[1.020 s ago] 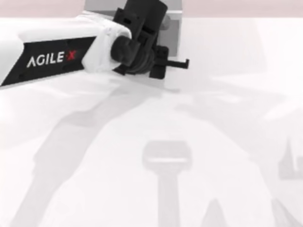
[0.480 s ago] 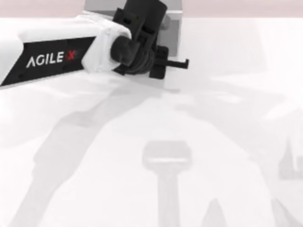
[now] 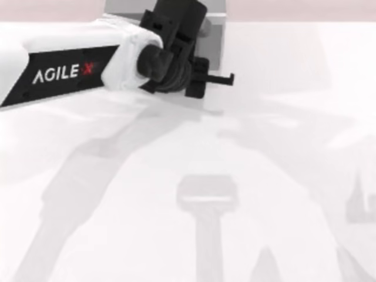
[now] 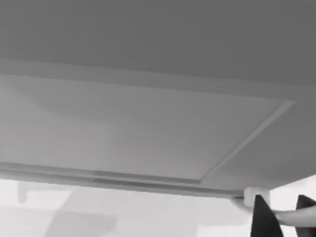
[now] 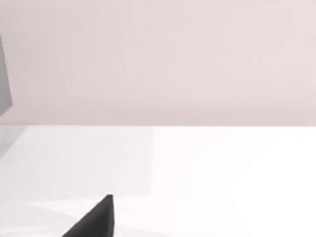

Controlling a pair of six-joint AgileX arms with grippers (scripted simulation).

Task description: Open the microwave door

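The microwave [image 3: 215, 42] is a grey box at the table's far edge, mostly covered by my left arm. The left wrist view is filled by the microwave door [image 4: 138, 133] with its dull grey window. No inner cavity shows. The door's light bar handle [image 4: 291, 215] runs along one edge. My left gripper [image 4: 284, 217] [image 3: 207, 80] sits at the microwave's front and is shut on that handle, a dark fingertip on each side of the bar. My right gripper is out of the top view. Only one of its fingers [image 5: 101, 219] shows, over the bare table.
The white table [image 3: 194, 176] carries only the arms' shadows. A pink wall [image 5: 158, 59] stands behind the table's far edge. A grey sliver of the microwave [image 5: 4, 79] shows in the right wrist view.
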